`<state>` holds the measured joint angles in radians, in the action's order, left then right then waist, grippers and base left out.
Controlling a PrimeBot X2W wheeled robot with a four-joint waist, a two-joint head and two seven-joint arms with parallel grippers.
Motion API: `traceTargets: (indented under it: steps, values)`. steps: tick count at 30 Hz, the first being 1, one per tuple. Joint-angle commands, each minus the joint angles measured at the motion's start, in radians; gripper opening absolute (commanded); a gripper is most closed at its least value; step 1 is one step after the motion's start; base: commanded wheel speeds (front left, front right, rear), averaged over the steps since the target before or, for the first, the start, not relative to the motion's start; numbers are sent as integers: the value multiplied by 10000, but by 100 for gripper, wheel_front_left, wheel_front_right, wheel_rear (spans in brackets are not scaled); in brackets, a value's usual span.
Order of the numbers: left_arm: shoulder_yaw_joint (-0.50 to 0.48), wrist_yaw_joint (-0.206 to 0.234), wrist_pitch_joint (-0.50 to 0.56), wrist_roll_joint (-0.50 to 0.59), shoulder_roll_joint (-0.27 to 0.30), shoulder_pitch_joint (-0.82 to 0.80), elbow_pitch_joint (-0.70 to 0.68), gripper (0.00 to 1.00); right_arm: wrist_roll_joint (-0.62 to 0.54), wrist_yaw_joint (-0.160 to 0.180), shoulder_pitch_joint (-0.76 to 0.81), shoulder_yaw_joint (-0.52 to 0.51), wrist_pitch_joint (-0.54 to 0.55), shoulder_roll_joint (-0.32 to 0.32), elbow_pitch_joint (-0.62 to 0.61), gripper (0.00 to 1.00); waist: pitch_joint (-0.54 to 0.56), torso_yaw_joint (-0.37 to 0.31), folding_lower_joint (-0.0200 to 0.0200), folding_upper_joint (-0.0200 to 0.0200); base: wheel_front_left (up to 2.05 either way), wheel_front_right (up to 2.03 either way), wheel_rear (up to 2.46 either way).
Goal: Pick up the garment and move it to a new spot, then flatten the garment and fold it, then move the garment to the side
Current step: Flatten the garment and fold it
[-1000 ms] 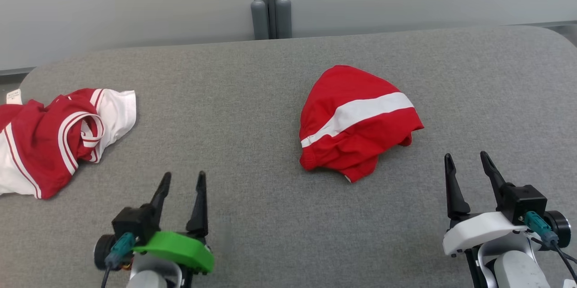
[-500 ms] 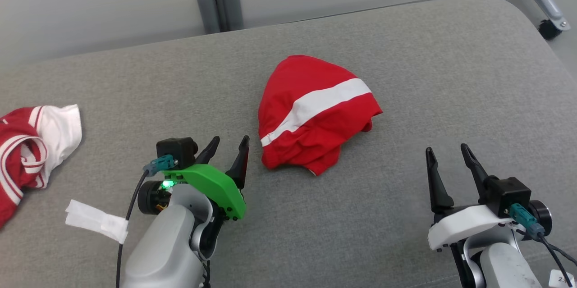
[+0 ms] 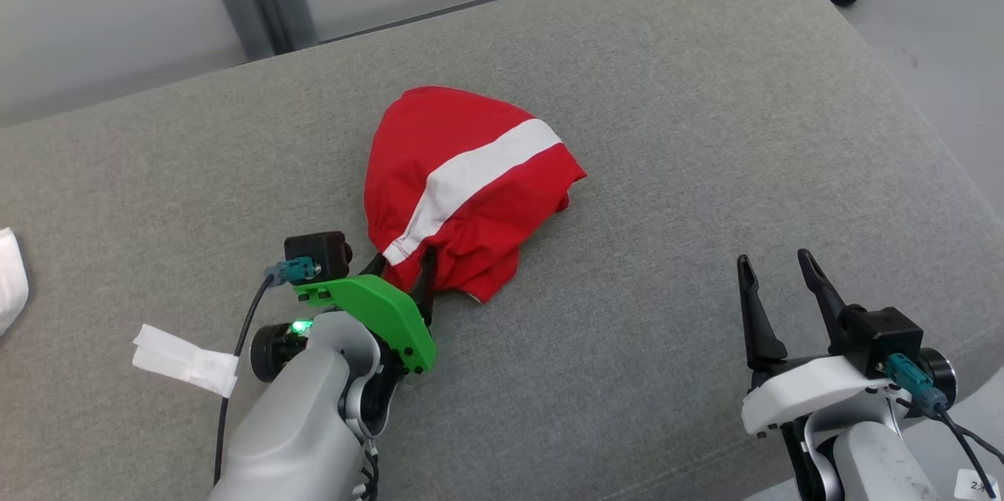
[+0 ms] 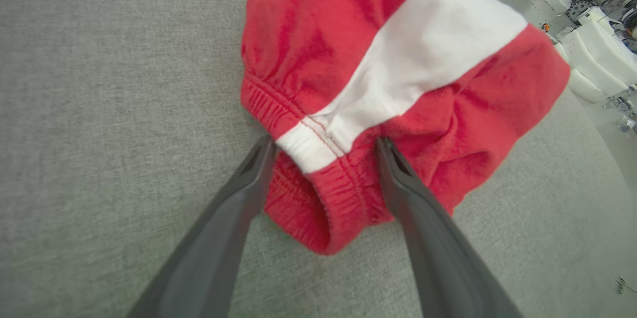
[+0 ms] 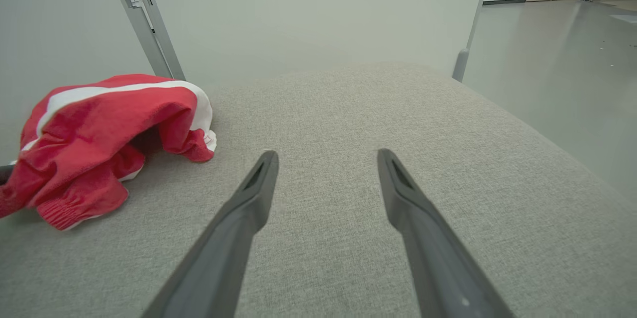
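Head view: red, white-striped garment point(image 3: 455, 164) on grey counter point(image 3: 706, 132); left end effector point(image 3: 404, 262) spread astride its near edge, right end effector point(image 3: 773, 258) released, empty.

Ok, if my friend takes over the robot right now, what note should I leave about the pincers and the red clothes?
Left pincer: open, one finger on each side of the elastic edge of the crumpled red garment with a white stripe, not closed on it.
Right pincer: open, holding nothing, over the grey fabric tabletop, apart from the garment and to its right.
Done: only the reach. The garment lies bunched on the tabletop, not lifted.
To do: close and lift, carry it to a new spot, flatten, fold, then move it to the side.
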<state>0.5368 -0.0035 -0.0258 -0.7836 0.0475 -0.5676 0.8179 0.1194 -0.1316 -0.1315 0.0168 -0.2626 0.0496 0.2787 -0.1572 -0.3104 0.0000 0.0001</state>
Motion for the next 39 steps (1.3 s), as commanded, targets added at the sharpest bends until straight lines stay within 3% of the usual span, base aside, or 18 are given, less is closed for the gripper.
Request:
traceTargets:
  steps: [1, 7, 9, 14, 20, 27, 32, 36, 39]
  values:
    - [65, 59, -56, -127, 55, -186, 90, 100, 41, 17, -74, 40, -34, 15, -12, 100, -44, -102, 0, -1, 0, 0, 0]
    - [225, 260, -125, -588, 53, -496, 470, 97, 141, 17, -140, 143, -34, 17, -31, 100, -97, -200, 0, -1, 0, 0, 0]
    - [281, 246, -309, -555, 55, -663, 533, 0, 166, 17, -138, 107, -34, 17, -46, 100, -124, -204, 0, -1, 0, 0, 0]
    - [273, 133, -1362, -283, 87, -1171, 590, 0, 171, 17, -166, 3, -34, 17, -68, 100, -174, -175, 0, -1, 0, 0, 0]
    - [681, 42, -2328, 970, 208, -2322, 120, 0, 213, 17, -207, 24, -34, 17, -38, 100, -162, -169, 0, -1, 0, 0, 0]
    - [1217, -702, -2380, 2111, 98, -3401, -1354, 0, 322, 17, -199, 50, -34, 17, -38, 100, -175, -302, 0, -1, 0, 0, 0]
    - [1691, -1082, -2384, 1726, 41, -3554, -2537, 0, 366, 17, -146, -41, -34, 17, -47, 100, -206, -222, 0, -1, 0, 0, 0]
    - [2889, -1246, -2279, 1021, 110, -2812, -2878, 0, 383, 16, -50, -186, -34, 12, -110, 100, -375, 414, 0, -1, 0, 0, 0]
    - [3308, -1262, -2165, 741, 551, -2135, -2818, 0, 314, 17, -38, -268, -33, 14, -143, 100, -423, 866, 0, -1, 0, 0, 0]
